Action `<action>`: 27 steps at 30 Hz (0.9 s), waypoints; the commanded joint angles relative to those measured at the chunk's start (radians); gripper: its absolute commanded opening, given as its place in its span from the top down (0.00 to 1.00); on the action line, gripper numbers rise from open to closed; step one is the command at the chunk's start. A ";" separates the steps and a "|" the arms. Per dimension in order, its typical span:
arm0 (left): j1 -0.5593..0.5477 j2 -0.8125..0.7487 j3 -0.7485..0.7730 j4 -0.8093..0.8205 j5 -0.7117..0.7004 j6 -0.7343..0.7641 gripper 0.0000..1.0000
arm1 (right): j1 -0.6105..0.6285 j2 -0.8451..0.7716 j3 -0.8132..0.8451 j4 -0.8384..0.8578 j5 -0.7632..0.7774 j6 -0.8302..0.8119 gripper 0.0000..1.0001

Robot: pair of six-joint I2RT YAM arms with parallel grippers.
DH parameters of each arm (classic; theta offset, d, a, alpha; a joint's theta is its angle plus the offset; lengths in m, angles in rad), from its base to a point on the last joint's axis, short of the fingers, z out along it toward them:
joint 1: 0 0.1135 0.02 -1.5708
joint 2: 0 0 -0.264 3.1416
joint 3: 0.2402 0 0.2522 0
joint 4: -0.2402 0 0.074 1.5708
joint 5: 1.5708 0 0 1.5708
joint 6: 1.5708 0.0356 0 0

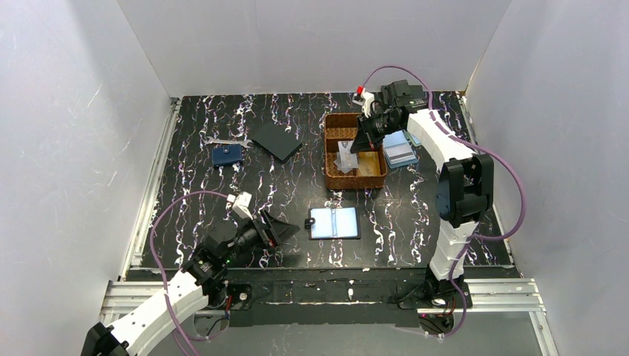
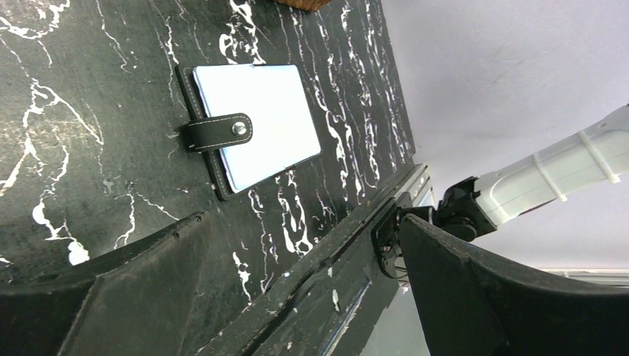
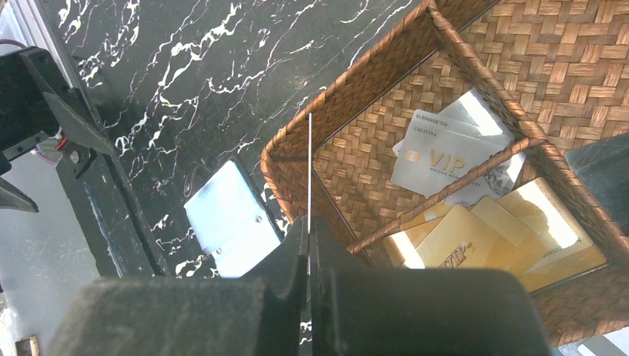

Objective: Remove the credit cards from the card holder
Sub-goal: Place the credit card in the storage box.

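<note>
The card holder (image 1: 334,222) lies open and flat near the table's front, pale blue inside with a black rim. In the left wrist view (image 2: 259,122) its black snap strap lies across one leaf. My left gripper (image 1: 291,229) is open and empty, just left of the holder (image 2: 297,245). My right gripper (image 1: 365,141) hangs over the woven basket (image 1: 327,152) and is shut on a thin card seen edge-on (image 3: 309,170). Silver VIP cards (image 3: 445,156) and gold cards (image 3: 475,237) lie in the basket (image 3: 356,81). The holder also shows in the right wrist view (image 3: 230,219).
A navy wallet (image 1: 227,155) and a flat black case (image 1: 275,140) lie at the back left. Pale blue holders (image 1: 399,148) are stacked right of the basket. White walls close in three sides. A metal rail (image 2: 348,245) runs along the table's near edge.
</note>
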 commanded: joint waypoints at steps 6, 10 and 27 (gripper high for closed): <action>0.004 0.152 0.024 -0.006 -0.010 0.122 0.02 | 0.002 -0.012 0.038 -0.009 0.022 -0.022 0.99; 0.005 0.246 0.027 0.031 -0.013 0.102 0.02 | 0.002 -0.013 0.038 -0.009 0.029 -0.025 0.99; 0.005 0.262 0.019 0.068 0.014 0.070 0.02 | 0.002 -0.007 0.035 -0.014 0.038 -0.034 0.97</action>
